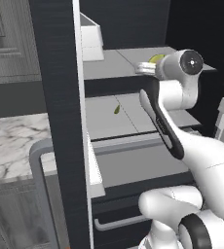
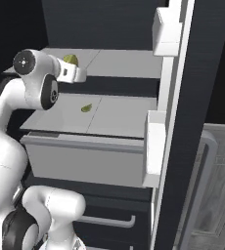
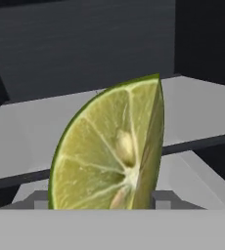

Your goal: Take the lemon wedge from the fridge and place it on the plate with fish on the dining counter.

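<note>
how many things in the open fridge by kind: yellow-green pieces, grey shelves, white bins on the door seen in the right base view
yellow-green pieces: 2 (lemon wedge close before the hand, smaller piece on the lower shelf)
grey shelves: 2 (upper shelf, lower shelf)
white door bins: 2 (upper bin, lower bin)
total: 6

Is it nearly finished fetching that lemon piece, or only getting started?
Early to midway, I'd say. Done: the fridge stands open and the arm has reached the upper shelf. In hand: the lemon wedge sits right at the fingers, apparently held, though their grip is hidden. Another small green piece lies on the shelf below. Left: carrying the wedge to the fish plate on the dining counter.
</note>
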### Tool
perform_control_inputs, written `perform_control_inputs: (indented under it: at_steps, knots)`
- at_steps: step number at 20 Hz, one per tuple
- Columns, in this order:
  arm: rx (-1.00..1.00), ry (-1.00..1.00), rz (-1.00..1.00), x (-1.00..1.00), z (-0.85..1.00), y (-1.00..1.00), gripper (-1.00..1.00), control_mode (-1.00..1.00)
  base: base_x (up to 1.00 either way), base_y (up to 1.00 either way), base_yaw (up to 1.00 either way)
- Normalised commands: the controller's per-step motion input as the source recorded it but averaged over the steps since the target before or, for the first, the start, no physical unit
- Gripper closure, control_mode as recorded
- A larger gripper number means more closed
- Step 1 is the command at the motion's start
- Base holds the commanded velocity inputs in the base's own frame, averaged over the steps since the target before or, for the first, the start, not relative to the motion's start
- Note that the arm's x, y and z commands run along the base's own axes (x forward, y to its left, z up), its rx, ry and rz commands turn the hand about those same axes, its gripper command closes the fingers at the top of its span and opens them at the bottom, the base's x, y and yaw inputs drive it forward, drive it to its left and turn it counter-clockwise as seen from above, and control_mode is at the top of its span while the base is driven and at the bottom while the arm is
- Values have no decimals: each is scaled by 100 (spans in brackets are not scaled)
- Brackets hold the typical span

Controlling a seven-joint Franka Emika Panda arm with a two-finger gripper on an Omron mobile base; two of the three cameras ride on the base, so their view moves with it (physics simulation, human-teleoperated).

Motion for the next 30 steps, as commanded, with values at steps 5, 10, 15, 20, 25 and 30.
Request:
perform_control_inputs:
  at_steps: [5,10,15,20,25,30]
  knots:
    - [4,11,-2,-100,16,18,100,-100,0,0,0]
    - [3,35,-5,-100,-15,10,100,-100,0,0,0]
    - [1,3,0,-34,-57,-54,100,-100,0,0,0]
    - [-1,2,2,-13,-14,0,100,-100,0,0,0]
    - [0,3,3,-18,-17,0,100,100,-80,0,15]
    - [0,0,0,0,0,0,100,100,-100,0,29]
